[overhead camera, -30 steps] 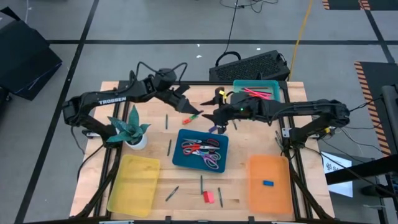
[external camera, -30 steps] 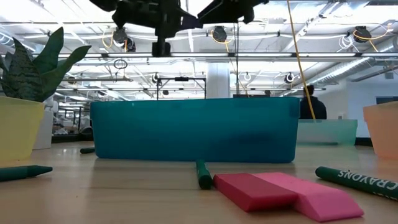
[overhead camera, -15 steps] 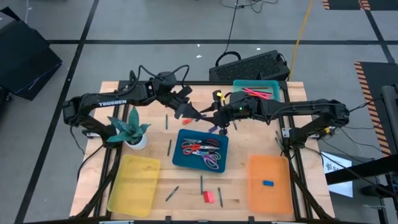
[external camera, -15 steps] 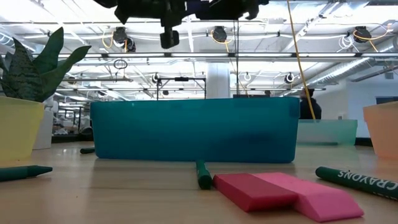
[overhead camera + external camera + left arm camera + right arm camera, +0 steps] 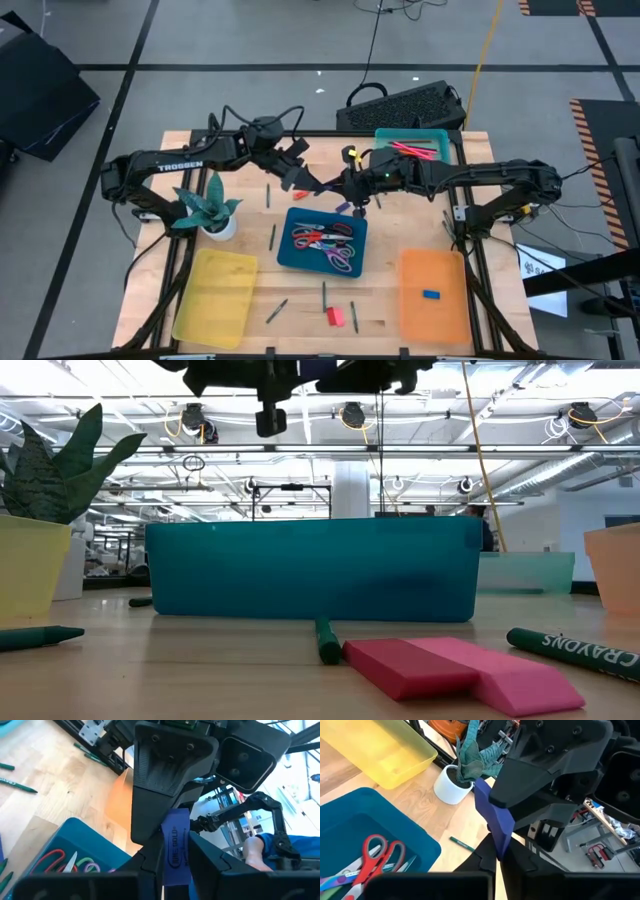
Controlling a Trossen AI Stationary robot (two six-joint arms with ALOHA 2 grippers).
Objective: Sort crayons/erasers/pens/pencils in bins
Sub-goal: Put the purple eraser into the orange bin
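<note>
**Mid-air handover of a blue eraser above the dark blue bin**

Wooden table, with an open workshop behind it, carries four bins: you have a translucent yellow tray front left, a translucent orange tray front right, a translucent teal tray at the back and an opaque dark blue tray in the middle holding scissors.

Change noted: over the last second the left gripper has closed in on the right gripper, and the two now meet above the far edge of the dark blue tray. Both wrist views show a small chunky blue eraser between the tools. In the right wrist view the right arm's fingers are clamped on the eraser's lower end. In the left wrist view the left arm's dark fingers flank it closely; I cannot tell whether they press on it. Judgement: a handover is under way, not completed.

The orange tray already holds another blue eraser. A red eraser and a pink eraser lie together, unsorted, on the front of the table among loose green crayons.

Hidden: the high view shows little of the held eraser, and the low view cuts both grippers off at its top.
</note>
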